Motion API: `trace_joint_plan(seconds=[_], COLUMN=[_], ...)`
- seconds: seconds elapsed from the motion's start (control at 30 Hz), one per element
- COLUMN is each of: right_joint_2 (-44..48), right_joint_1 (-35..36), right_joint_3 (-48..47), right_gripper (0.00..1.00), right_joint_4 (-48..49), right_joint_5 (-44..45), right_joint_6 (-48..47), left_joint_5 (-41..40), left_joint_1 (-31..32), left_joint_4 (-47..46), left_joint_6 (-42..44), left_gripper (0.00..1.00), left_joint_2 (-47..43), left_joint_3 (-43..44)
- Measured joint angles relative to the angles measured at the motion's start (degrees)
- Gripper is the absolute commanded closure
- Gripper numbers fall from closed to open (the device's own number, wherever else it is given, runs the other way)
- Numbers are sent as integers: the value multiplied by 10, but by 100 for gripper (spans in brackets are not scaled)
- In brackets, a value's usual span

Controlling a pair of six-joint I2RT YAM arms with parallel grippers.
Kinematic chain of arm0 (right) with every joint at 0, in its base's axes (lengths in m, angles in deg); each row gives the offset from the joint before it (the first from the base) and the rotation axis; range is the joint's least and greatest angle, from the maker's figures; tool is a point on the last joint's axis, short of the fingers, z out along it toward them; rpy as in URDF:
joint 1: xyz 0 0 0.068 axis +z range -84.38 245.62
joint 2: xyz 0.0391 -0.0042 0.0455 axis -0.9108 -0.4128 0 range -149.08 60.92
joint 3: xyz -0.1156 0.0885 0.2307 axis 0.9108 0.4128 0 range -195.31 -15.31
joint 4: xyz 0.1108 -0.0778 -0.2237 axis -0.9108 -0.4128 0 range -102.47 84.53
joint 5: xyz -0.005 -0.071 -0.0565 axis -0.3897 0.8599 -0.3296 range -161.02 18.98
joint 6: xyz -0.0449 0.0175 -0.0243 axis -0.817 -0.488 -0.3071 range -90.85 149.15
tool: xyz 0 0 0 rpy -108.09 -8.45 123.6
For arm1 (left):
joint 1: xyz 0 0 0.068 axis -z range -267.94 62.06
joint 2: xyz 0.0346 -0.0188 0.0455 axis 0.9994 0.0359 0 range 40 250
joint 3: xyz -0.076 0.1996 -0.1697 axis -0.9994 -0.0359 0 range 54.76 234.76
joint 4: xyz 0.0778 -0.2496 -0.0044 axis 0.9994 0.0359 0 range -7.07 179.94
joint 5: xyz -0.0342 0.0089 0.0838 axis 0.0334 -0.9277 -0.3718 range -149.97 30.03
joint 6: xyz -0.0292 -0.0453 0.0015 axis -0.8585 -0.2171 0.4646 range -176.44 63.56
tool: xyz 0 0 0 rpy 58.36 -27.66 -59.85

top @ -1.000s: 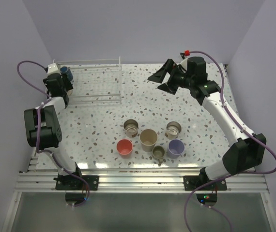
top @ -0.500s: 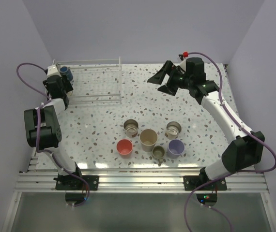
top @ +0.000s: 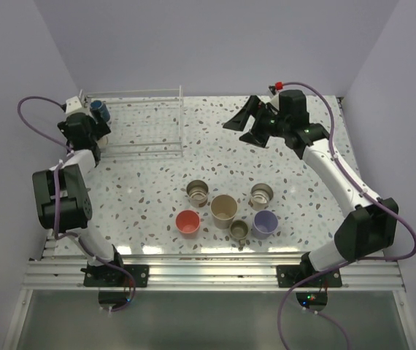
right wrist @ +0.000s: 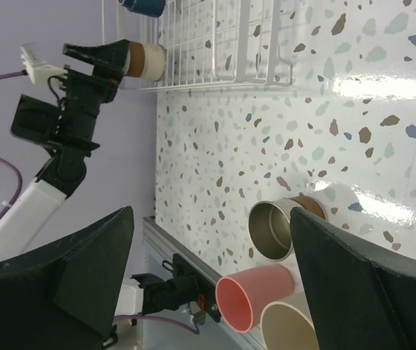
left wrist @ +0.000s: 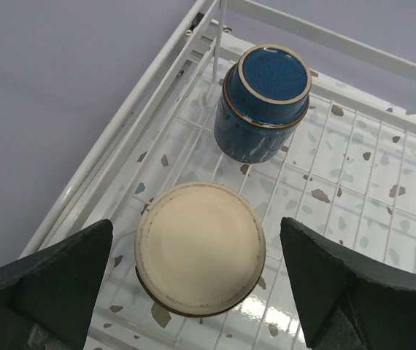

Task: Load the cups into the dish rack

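The left tool has just sprung wide, freeing the upturned beige round cup inside the white wire dish rack beside a glazed dark blue cup; the right tool gapes empty; six cups wait on the desk.

Speckled terrazzo counter, enclosed by plain lavender walls; a ribbed aluminium rail bordered its near edge.

No writing, label, brand mark or number can be read in any view; the cups, the dish rack and the arm housings show plain surfaces only. The lit dots on the board below the right arm's base are too small to make out.
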Motion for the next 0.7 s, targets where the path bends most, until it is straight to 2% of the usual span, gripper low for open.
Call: trace_joint_plan(seconds=[0.13,0.37,0.53,0.7], right_joint_2=[-2,-71,-131,-171], right_joint_1=[9,52,125,182], right_joint_3=[-10,-82,-112,-105], right_gripper=[11,13,16,20], right_joint_4=[-37,-152,-228,-249], right_joint_5=[23,77,134,154], right_joint_6=[-25,-100,-152,-182], left_joint_5=[4,-7,24,52], left_joint_1=[0,-1,-1,10], left_joint_4=[23,105,145,198], left_joint_6=[-20,-80,-139,-188], left_gripper=[0,0,1,2], left_joint_2=[-46,-156,-236,-299], left_joint_3=[-1,13,7,-27])
